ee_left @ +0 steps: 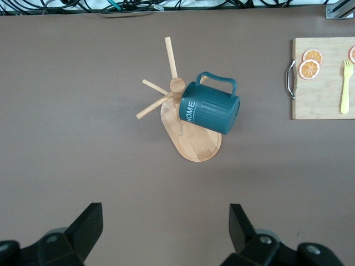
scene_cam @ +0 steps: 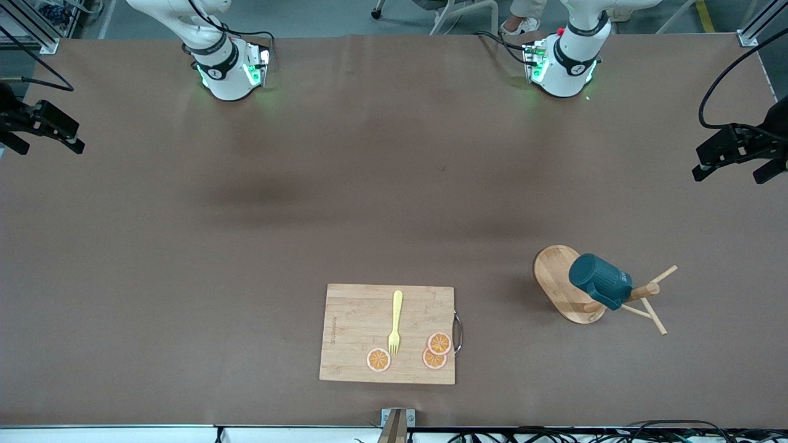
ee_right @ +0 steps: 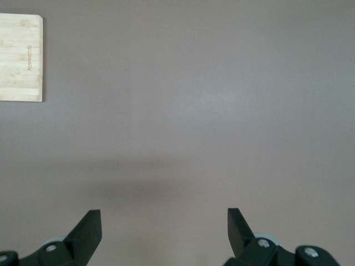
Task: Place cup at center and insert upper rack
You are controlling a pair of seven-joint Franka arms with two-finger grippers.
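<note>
Teal cup hung on mug tree toward the left arm's end of the table, cutting board with fork near the camera-side edge

Robotics laboratory: two bench-mounted arm bases on a brown-covered table, aluminium framing, loose cabling along its edge.

On the bench: one cup, one upper rack (four thin pegs show on its post), one bamboo cutting board with a single metal handle, one yellow fork, three orange slices, and two claws, left claw and right claw, both wide apart
</note>
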